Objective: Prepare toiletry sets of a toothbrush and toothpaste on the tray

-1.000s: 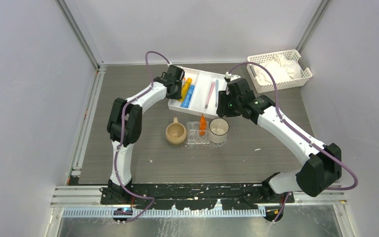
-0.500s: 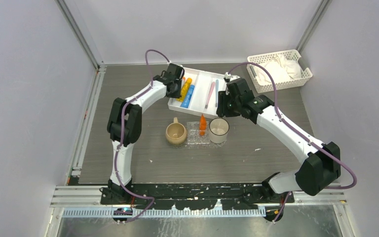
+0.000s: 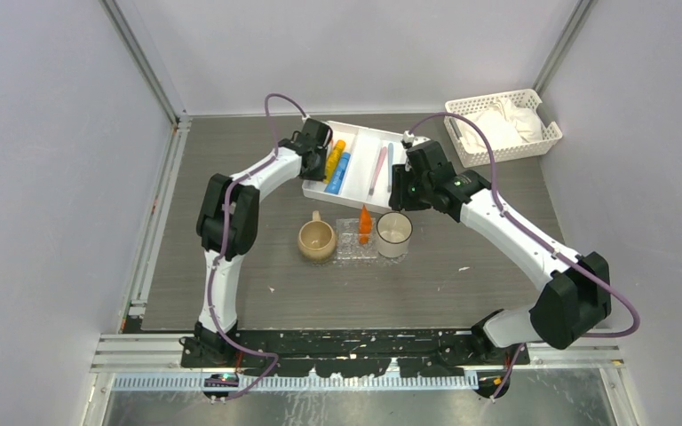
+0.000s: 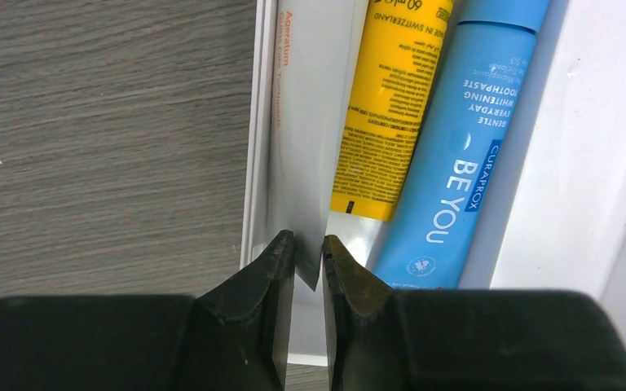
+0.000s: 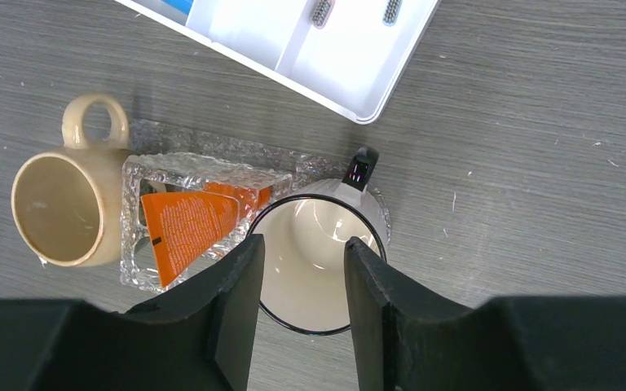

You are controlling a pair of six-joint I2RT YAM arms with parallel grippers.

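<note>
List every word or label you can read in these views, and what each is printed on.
"BE YOU": blue tube
"CURAPROX": blue tube
"GENTLE EVERYDAY WHITENING TOOTHPASTE": blue tube
"MADE IN SWITZERLAND": yellow tube
"Ageratum": white tube
Too small or blurred to read: the yellow tube's fine print, the line under "Ageratum", and the print on the orange tube.

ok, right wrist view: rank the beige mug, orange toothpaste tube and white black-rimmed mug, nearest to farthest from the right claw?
1. White mug with black rim: seen between the fingers of the right claw.
2. Orange toothpaste tube: just left in view, on the clear textured plastic tray.
3. Beige mug: farthest left, past the tray.
</note>
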